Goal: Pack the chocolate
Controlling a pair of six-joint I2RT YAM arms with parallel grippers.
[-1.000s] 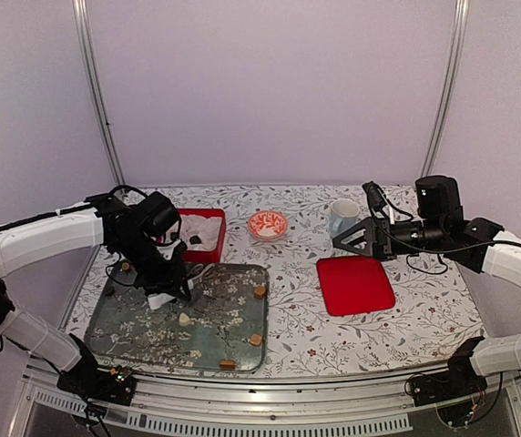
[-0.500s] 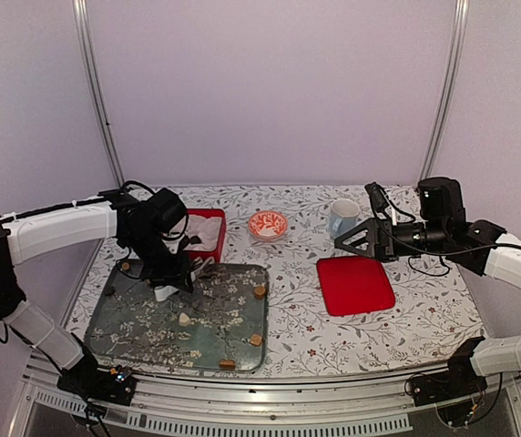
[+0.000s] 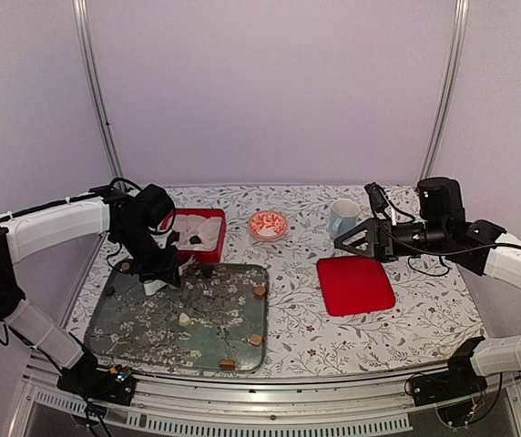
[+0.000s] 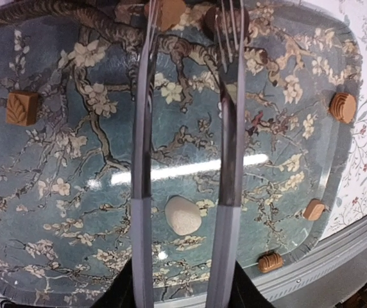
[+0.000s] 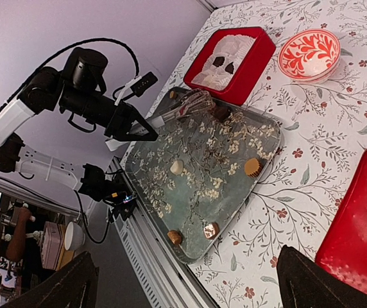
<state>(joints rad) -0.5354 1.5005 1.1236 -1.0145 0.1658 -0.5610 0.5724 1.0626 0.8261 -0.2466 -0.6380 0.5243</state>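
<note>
Floral-print bench (image 3: 424, 309) before lilac walls (image 3: 270, 91). On it, a blue-green blossom-patterned glass tray (image 3: 133, 332) strewn with the chocolate (image 4: 182, 215): caramel, cream and dark pieces. More dark pieces in the paper-lined red box (image 5: 253, 74) behind. Left gripper (image 4: 190, 19) low over the tray's far edge, fingers parted, gripping metal tongs, tips beside a dark lump (image 4: 210, 18). Right gripper (image 3: 344, 241) spread wide, empty, above the bench near a flat red lid (image 3: 355, 284).

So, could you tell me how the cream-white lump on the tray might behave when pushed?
The cream-white lump looks rounded, so it may roll. The tray shows a glossy reflection, so it could also slide easily.
</note>
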